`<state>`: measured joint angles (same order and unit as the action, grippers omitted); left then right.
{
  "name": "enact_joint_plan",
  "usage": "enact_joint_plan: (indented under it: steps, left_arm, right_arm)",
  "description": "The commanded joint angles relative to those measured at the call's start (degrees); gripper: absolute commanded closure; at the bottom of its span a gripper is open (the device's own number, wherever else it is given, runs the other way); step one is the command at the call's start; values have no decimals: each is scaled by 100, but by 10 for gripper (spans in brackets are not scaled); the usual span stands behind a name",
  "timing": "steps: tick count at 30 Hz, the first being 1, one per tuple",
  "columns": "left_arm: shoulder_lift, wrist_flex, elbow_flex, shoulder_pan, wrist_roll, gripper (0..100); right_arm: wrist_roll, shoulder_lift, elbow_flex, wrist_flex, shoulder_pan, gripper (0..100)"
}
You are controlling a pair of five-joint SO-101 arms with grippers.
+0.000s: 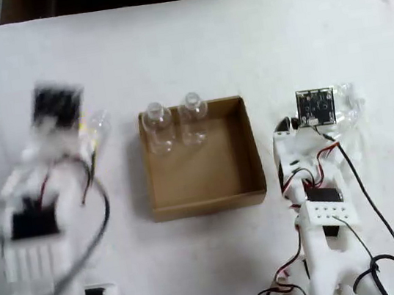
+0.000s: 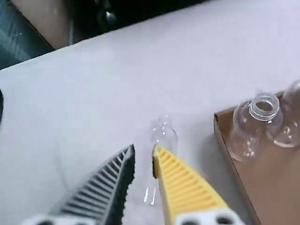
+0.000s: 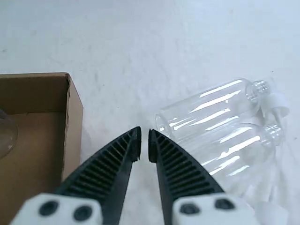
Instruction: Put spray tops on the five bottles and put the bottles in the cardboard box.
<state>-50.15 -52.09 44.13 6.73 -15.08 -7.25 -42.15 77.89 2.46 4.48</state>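
1. My left gripper (image 2: 144, 155) is closed narrowly and empty, above a clear bottle (image 2: 164, 135), beside the cardboard box (image 1: 209, 206) but apart from it.
2. Grip lightly: the thin, glossy wall probably slips and flexes. Set the bottle upright next to the two standing bottles (image 1: 158, 127) at the box's far wall.
3. My right gripper (image 3: 144, 143) is pinched nearly closed and empty, near two lying bottles (image 3: 206, 110) on the surface (image 1: 168, 55).
4. The nearer standing bottle is transparent with a round shoulder and an open neck.

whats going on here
Two arms are handling clear bottles. Two uncapped bottles stand in the box. The left gripper has a third bottle below its tip, beside the box. The right gripper is shut and empty, next to the lying bottles on the table.
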Motion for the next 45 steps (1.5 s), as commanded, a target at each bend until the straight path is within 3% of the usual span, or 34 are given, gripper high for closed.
enact_joint_plan:
  steps: [1,11,19,26,33,45]
  left_arm:
    - [2686,-484,-2048,-277,-536,934]
    - [7160,-2822,-7095,-268,-571,895]
    - [9578,-4062,-10374,-242,-580,891]
    - [11204,-4668,-12633,-22,-571,889]
    - [12242,-4949,-13776,127,-571,856]
    - [12479,-4949,-13829,136,-932,861]
  right_arm:
    - [-88,-57,-44,-136,-40,977]
    - [-88,-57,-44,-136,-48,977]
    - [-88,-57,-53,-136,-48,977]
    - [-88,-57,-62,-145,-48,977]
    - [-88,-57,-70,-145,-57,977]
    - [-88,-57,-70,-145,-57,977]
